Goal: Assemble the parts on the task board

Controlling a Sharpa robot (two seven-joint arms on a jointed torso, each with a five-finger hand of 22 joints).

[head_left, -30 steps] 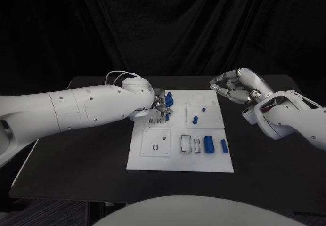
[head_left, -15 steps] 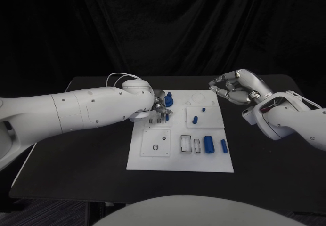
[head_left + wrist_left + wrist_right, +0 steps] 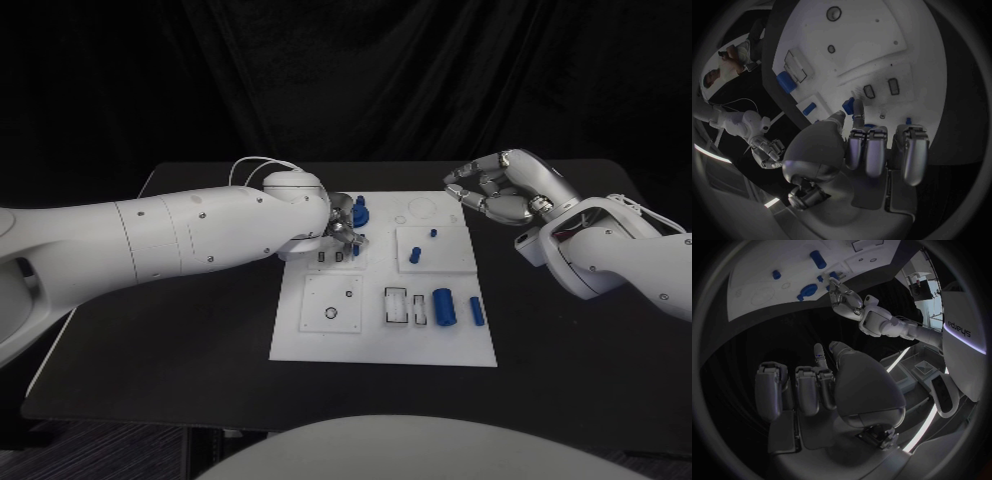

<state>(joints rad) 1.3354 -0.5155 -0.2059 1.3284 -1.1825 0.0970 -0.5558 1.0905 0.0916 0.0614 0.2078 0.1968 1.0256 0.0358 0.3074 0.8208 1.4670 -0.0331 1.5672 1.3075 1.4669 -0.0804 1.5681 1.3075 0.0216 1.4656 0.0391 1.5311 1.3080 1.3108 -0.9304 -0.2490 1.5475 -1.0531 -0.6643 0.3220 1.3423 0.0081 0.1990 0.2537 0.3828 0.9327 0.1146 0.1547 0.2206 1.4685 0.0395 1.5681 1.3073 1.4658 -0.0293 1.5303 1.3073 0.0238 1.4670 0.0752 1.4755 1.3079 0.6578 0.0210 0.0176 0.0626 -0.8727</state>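
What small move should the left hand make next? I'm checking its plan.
Probably ease straight down: the left hand seems to pinch a blue part just above the board, near two small slots.

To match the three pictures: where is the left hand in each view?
Head view: the left hand is over the far left part of the board.
Left wrist view: the hand is in the middle, fingers pointing at the board.
Right wrist view: the hand is at the board's edge.
Shared landmark: the board.
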